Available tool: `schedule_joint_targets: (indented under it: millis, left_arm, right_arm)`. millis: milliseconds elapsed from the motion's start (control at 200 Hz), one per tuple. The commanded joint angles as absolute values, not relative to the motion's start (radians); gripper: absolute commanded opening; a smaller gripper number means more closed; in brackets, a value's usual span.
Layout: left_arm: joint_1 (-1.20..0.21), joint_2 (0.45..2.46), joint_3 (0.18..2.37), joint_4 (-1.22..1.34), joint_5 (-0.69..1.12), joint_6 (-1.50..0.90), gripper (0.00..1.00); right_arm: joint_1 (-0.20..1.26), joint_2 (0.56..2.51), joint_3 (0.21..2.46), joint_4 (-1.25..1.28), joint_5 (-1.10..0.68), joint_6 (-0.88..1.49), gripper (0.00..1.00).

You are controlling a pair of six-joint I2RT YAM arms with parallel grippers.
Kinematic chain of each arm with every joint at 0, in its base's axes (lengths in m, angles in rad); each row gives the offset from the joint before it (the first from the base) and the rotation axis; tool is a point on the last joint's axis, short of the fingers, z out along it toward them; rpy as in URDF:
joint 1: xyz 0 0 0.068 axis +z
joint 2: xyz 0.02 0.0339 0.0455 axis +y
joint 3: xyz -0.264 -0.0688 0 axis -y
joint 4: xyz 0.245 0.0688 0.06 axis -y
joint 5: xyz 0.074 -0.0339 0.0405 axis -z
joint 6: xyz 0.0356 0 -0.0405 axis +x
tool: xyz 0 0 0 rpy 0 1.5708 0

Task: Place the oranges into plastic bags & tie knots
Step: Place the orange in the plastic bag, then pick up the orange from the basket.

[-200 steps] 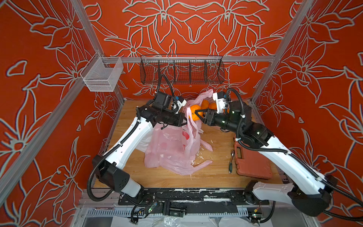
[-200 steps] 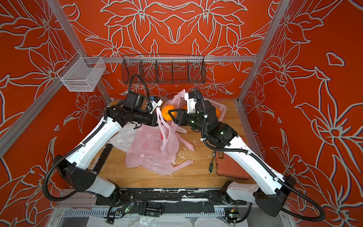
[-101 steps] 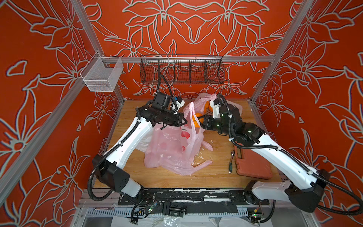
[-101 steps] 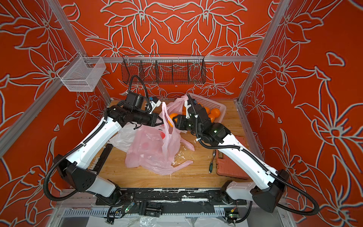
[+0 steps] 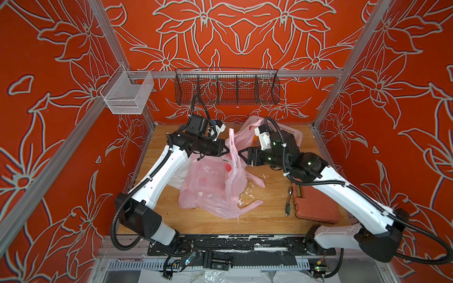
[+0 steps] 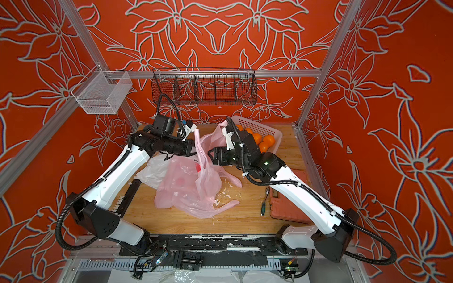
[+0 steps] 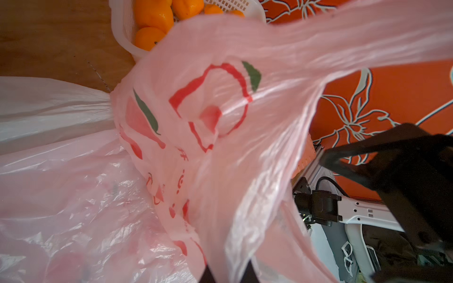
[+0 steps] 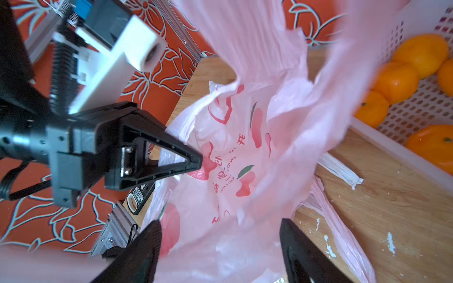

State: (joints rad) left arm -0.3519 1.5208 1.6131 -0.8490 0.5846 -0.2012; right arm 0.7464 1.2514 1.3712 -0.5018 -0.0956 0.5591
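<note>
1. Top views both show bare wooden table (image 5: 208, 225) along the front edge, between the arm bases. This is the widest open room.
2. Near the table's right edge lies a flat, rectangular orange case (image 5: 316, 208), with a small ratchet wrench (image 5: 288, 203) just beside it.
3. Mid-table, the pink bag (image 5: 210, 186) lies crumpled. It is thin, crinkly and translucent, with red peach prints. A white bag (image 6: 152, 171) lies partly under it, toward the left edge.
4. The left gripper (image 5: 226, 153) is clamped on one handle strap of the pink bag and holds it raised, with the strap end standing above the jaws.
5. The right gripper (image 5: 244, 158) faces it, just beside the strap, with jaws spread wide and gripping nothing. In the right wrist view, the bag's film shows between its fingers (image 8: 147, 245).
6. Behind them, the pink bag's other side drapes against the white perforated basket (image 6: 264, 127) at the back right corner. The basket holds the oranges (image 6: 263, 142) — small, round and bright.
7. On the back rail hangs a black wire basket (image 5: 226, 89), and on the left rail a white mesh bin (image 5: 127, 98).
</note>
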Motion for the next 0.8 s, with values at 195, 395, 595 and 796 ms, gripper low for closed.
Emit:
schedule_joint_targets:
  millis: [195,395,595,796]
  left_arm:
    - [-0.339,1.502,1.607,-0.877,0.563,-0.184,0.0]
    - [-0.337,1.497,1.608,-0.893,0.495,-0.167,0.0]
    - [-0.344,1.52,1.641,-0.944,0.398,-0.135,0.0]
    - [-0.427,1.554,1.715,-1.032,0.171,-0.1,0.0]
  right_arm:
    - [0.734,0.95,1.165,-0.529,0.347,0.494,0.72]
    - [0.529,1.145,1.228,-0.723,0.205,0.541,0.72]
    - [0.358,1.403,1.344,-0.699,0.027,0.517,0.71]
    - [0.274,1.686,1.509,-0.747,-0.021,0.554,0.72]
